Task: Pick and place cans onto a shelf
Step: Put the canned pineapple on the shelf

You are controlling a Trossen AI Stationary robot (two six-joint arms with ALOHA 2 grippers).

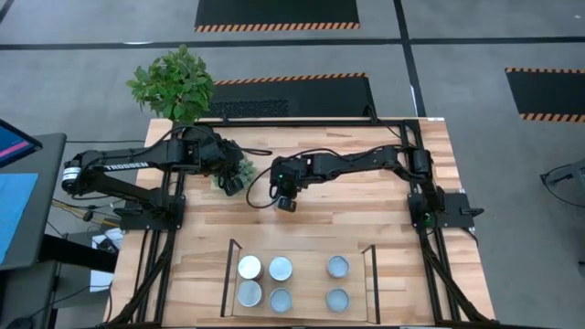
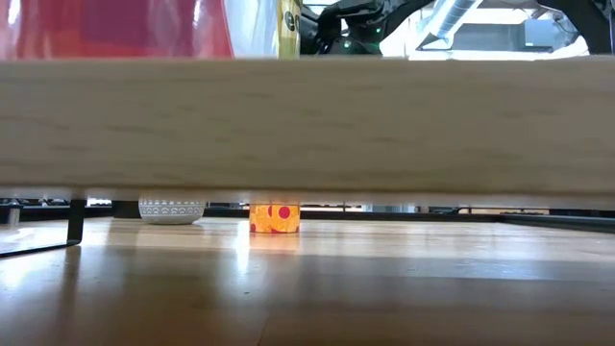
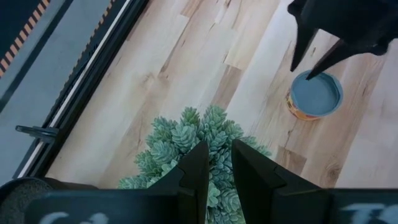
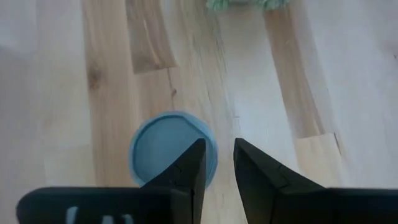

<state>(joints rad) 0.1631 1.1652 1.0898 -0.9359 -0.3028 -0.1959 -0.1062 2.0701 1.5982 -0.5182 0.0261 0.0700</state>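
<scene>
Hovering over a loose can (image 4: 169,148) on the tabletop (image 1: 430,146), the right tool (image 4: 216,163) has its fingers set narrow, gripping nothing; the can sits just beside one fingertip. Six cans stand on the shelf (image 1: 302,247) nearer the front edge, well apart from it. The left tool (image 3: 215,163), also narrow and empty, hangs above a small succulent (image 3: 198,140).
</scene>
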